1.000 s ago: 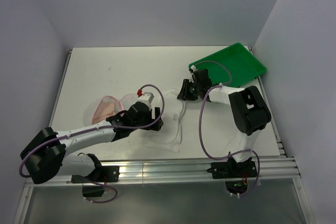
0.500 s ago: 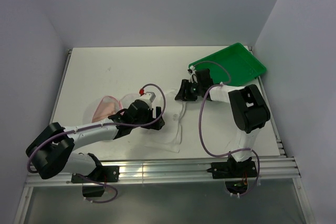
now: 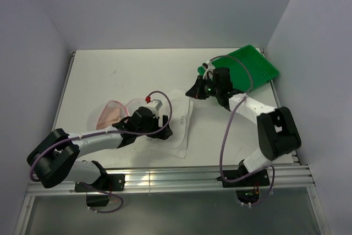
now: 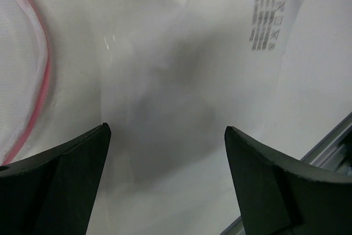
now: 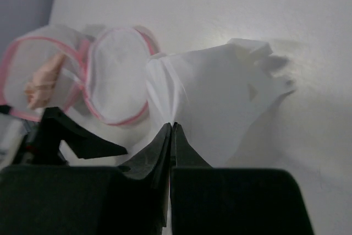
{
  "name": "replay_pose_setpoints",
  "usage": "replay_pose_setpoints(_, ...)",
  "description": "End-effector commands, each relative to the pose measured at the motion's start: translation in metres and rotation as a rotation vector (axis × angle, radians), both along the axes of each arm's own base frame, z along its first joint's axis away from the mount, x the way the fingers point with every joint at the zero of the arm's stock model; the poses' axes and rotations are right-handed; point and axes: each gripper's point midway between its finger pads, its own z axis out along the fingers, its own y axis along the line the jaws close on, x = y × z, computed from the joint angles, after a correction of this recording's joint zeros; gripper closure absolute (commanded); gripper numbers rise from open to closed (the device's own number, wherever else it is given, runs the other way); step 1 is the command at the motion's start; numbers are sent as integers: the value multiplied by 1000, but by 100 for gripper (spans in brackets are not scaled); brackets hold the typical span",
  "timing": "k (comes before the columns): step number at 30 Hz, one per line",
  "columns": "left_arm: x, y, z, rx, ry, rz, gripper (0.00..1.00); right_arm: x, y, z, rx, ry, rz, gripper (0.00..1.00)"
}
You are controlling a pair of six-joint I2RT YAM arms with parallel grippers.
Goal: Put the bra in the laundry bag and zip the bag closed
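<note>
The bag (image 5: pixel 115 75) is light and floppy. It is made of thin net, so I think it will sag and slide if I push it. The best place to hold it looks like the pink rim, which seems a bit firmer. Later I will need the little zip tab, which I cannot find in these views. The bra (image 5: pixel 44 81) looks soft and squashy too, so a small pinch on its edge should do. The bag lies open like a shell, with two round white net halves side by side, each with a pink edge. The peach thing in one half is the bra, I guess, and it sits inside the bag. Right beside the bag lies a thin see-through sheet (image 5: pixel 220 92) with small black print on it. My left gripper (image 4: pixel 168 130) hangs over that sheet, just beside the bag's rim, with its jaws wide apart and nothing in them. My right gripper (image 5: pixel 170 127) is at the side of the sheet away from the bag. Its jaws are pressed together, and it seems to pinch the sheet's edge and lift it.
</note>
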Motion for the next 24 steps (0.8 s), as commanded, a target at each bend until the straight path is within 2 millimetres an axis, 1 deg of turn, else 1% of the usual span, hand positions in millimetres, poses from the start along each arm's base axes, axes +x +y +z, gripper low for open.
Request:
replay_pose_setpoints(1,0,-15,26,-113,-64,-76,7,2,2,68,61,-223,32,100)
replay_pose_setpoints(2,0,-19,31,-141,-79,-94,7,-2,1,83,69,-257,40,100)
replay_pose_setpoints(3,-2,-22,34,-156,-82,-107,7,-5,1,91,76,-274,46,100)
replay_pose_setpoints(4,-3,-22,34,-163,-84,-115,7,-11,1,106,93,-303,59,100)
replay_pose_setpoints(7,-3,-24,43,-183,-111,-126,7,-22,2,132,115,-354,91,100)
replay_pose_setpoints(9,-2,-24,55,-201,-142,-130,7,-27,0,145,117,-378,95,100)
replay_pose_setpoints(10,-2,-23,58,-205,-153,-127,7,-31,-1,155,123,-401,99,100)
replay_pose_setpoints(11,1,-20,68,-215,-183,-111,7,-33,-1,160,125,-408,105,100)
replay_pose_setpoints(13,3,-15,73,-207,-204,-92,7,-40,-2,173,133,-437,112,100)
replay_pose_setpoints(14,3,-13,83,-219,-229,-85,7,-43,-2,178,140,-446,122,100)
replay_pose_setpoints(15,7,-8,85,-206,-242,-56,6,-47,-1,183,146,-454,127,100)
replay_pose_setpoints(16,8,-5,88,-202,-254,-40,6,-50,-2,192,158,-473,128,100)
replay_pose_setpoints(17,9,-1,95,-213,-277,-24,6,-54,-2,197,169,-481,138,100)
replay_pose_setpoints(18,11,3,94,-204,-285,1,5,-57,-1,200,178,-487,144,100)
replay_pose_setpoints(21,12,4,99,-223,-310,6,3,-66,0,216,216,-511,162,100)
replay_pose_setpoints(24,17,-1,106,-236,-343,-5,2,-75,1,230,246,-533,182,100)
